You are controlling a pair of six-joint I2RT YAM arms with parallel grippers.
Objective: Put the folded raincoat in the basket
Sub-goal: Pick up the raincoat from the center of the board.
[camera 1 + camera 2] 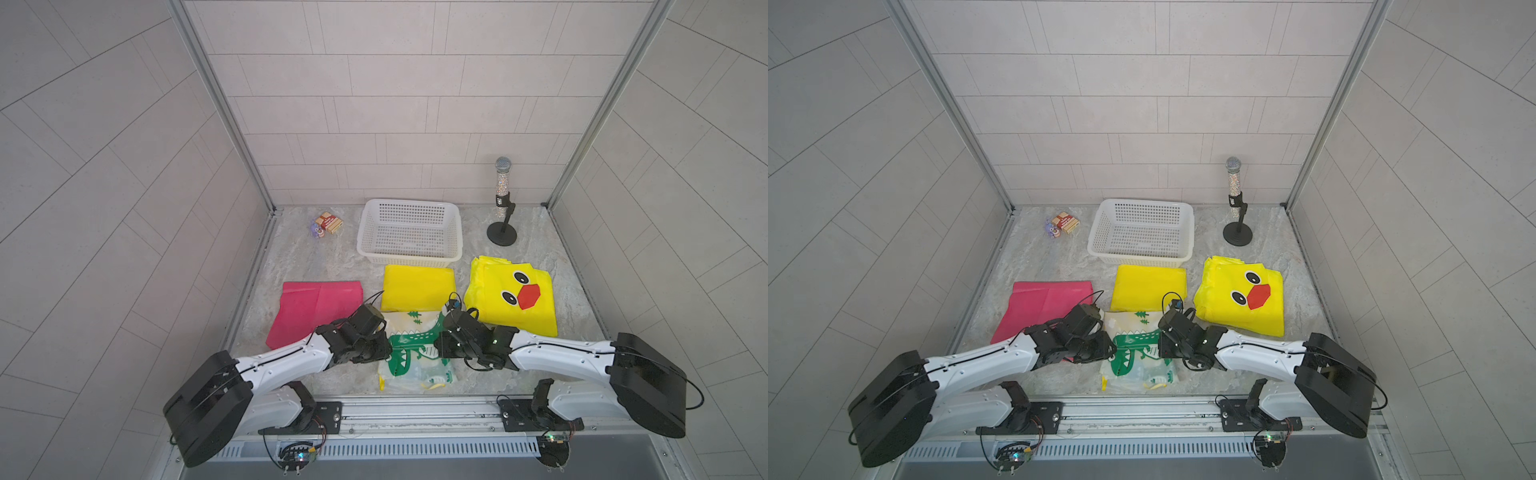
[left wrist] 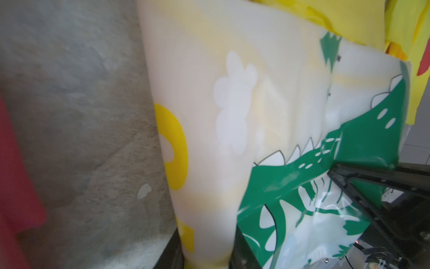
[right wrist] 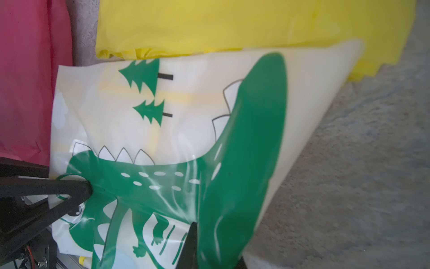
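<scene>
White plastic with a green dinosaur on it: that is the dinosaur raincoat [image 1: 410, 351], folded and lying at the near edge of the desk [image 1: 332, 266]. The left hand [image 1: 387, 350] pinches its left side. The right hand [image 1: 437, 345] pinches its right side. Both hands are squeezed tight on the coat, and the plastic wrinkles up where they grip it. The coat is not in the basket yet.

A bit farther back lie three more folded coats. The pink raincoat [image 1: 309, 309] is on the left. The plain yellow raincoat [image 1: 417, 289] is in the middle, touching the far edge of the dinosaur one. The duck raincoat [image 1: 513, 299], with two eyes and a red beak, is on the right.

Just behind the plain yellow one sits the white basket [image 1: 411, 258] with little holes in its sides. Far left of it are a small box [image 1: 330, 222] and a purple toy [image 1: 316, 229]. Far right stands a sparkly microphone [image 1: 503, 178] on a black stand.
</scene>
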